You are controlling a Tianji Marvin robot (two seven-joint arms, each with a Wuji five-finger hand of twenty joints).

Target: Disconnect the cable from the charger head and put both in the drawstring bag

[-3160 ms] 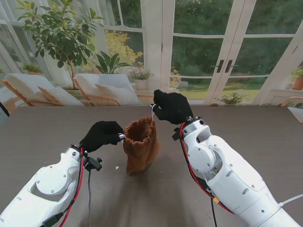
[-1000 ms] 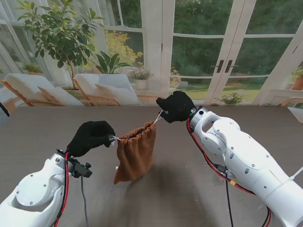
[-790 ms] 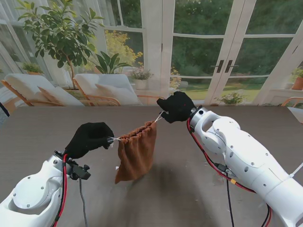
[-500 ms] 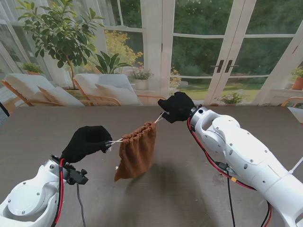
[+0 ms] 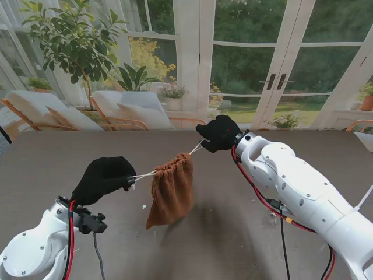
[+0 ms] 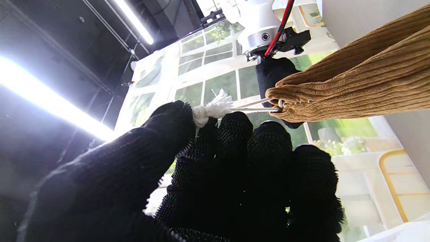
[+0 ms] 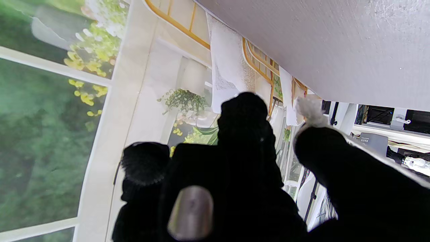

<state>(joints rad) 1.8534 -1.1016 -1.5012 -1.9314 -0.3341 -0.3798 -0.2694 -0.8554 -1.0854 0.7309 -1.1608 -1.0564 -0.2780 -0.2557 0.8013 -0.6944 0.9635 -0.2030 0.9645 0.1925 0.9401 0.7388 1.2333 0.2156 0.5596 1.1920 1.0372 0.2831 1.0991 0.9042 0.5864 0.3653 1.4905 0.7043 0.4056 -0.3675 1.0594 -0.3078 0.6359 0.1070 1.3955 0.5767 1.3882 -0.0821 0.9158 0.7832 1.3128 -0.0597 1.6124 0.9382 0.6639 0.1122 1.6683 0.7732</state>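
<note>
Corduroy drawstring bag (image 5: 172, 190) hangs cinched mid-tabletop; left hand (image 5: 104, 178) and right hand (image 5: 219, 133) each pinch a cord end. Pull evenly outward, keeping pinches firm.

The left hand in its black knitted glove (image 5: 104, 178) is raised at the near left, its fingers (image 6: 231, 134) curled and pinched against the thumb on a white knotted cord end (image 6: 211, 109). The right hand, likewise in a black glove (image 5: 218, 133), is raised farther off on the right, fingers (image 7: 243, 114) closed on a white frayed cord end (image 7: 308, 109). Both white forearms angle inward from the near corners.
</note>
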